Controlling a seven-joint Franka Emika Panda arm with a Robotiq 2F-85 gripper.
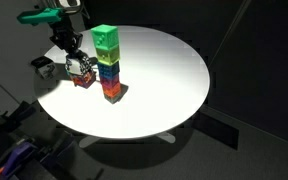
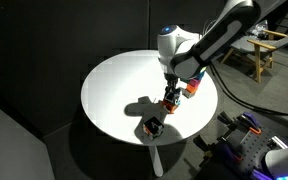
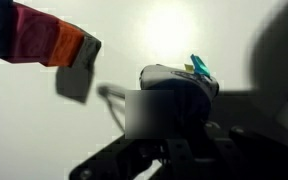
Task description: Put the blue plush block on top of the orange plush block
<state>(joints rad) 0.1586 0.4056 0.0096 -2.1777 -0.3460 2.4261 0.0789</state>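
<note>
Gripper hangs over the table near its rim, jaws straddling the blue plush block. The orange plush block sits directly beneath, apparently touching. Clenched or released: cannot tell. The tall stack stands close at 3 o'clock.

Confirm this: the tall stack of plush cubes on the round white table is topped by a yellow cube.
Not quite. The tall stack of plush cubes on the round white table is topped by a green cube, not a yellow one; an exterior view shows it.
</note>
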